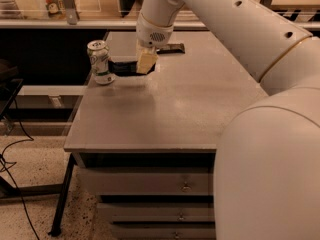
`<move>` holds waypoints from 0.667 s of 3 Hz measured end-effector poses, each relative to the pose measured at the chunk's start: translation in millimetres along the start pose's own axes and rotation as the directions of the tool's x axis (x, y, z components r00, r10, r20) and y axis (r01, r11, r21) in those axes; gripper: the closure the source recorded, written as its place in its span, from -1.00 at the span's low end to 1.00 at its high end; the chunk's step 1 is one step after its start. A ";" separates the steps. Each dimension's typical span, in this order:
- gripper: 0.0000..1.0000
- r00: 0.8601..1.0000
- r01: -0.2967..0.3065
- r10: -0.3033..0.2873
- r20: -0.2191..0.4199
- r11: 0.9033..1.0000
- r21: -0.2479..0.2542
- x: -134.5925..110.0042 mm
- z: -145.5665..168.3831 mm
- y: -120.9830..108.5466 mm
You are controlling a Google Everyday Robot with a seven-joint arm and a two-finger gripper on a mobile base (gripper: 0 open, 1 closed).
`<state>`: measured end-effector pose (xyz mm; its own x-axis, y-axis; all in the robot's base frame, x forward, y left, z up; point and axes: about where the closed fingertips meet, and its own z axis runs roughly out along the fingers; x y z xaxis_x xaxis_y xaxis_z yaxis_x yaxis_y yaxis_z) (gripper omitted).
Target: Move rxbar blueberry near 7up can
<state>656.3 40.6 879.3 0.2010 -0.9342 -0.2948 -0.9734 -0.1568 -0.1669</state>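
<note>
One gripper (145, 63), clamped on rxbar blueberry (122, 67), hangs over far-left part of table (150, 119), bar just beside 7up can (100, 62); slimmer dark bar (170, 48) lies behind.

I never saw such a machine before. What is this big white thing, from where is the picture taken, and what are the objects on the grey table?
The white shape is a robot arm. One camera looks down at the grey table; its mounting is unknown. The arm ends in a claw, low at the right end of the dark rxbar blueberry; whether it grips the bar, I cannot tell. The bar's left end is near an upright 7up can. A slimmer dark bar lies behind the claw.
</note>
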 end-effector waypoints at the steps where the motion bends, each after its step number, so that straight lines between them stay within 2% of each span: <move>1: 0.63 0.999 0.030 -0.030 -0.013 1.000 -0.004 -1.3 9.7 -17.5; 2: 0.19 0.998 0.058 -0.059 -0.021 0.998 -0.030 -3.3 23.0 -23.6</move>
<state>681.2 54.7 862.6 0.2557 -0.9297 -0.2650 -0.9629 -0.2205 -0.1556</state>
